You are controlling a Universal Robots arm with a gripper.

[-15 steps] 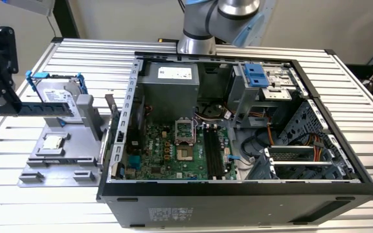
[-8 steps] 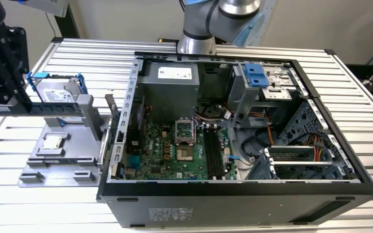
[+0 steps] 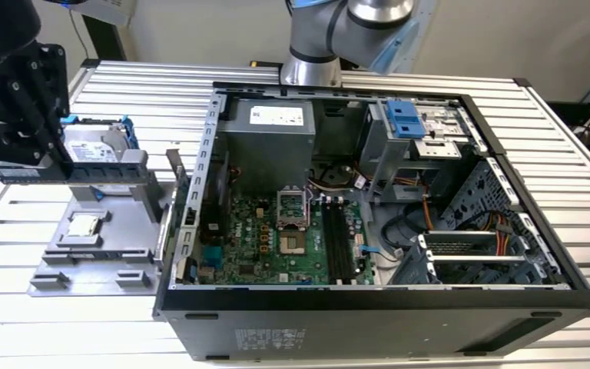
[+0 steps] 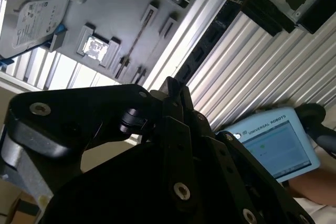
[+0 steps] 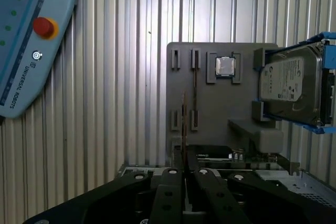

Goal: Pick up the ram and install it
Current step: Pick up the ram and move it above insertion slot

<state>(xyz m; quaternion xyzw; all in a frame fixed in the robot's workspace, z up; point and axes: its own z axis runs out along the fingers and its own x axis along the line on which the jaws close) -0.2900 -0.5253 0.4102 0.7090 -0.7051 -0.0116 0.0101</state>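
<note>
Aluminium-slatted table point(image 3: 561, 154), open computer case point(image 3: 377, 323), ram point(image 5: 183, 124) gripped.
Pickup looks done, installing remains (the motherboard slots point(image 3: 338, 246) look bare). Near the grey tray point(image 5: 220, 108) beside the case, the pincer point(image 5: 185, 168) is closed on the ram, seen edge-on as a thin brownish strip.

Dark lettering, a maker's name, ran along the edge of the blue teach pendant point(image 5: 23, 61) below its red button point(image 5: 43, 26). Lines of print on the pendant's lit screen point(image 4: 275, 148) were too small to read. The hard drive point(image 5: 291, 90) carried a pale label of fine, illegible print. In the exterior view, a white label point(image 3: 276, 116) sat on the power supply point(image 3: 264, 150) and a sticker point(image 3: 270, 338) on the outer wall of the computer case point(image 3: 398, 327), neither readable.
</note>
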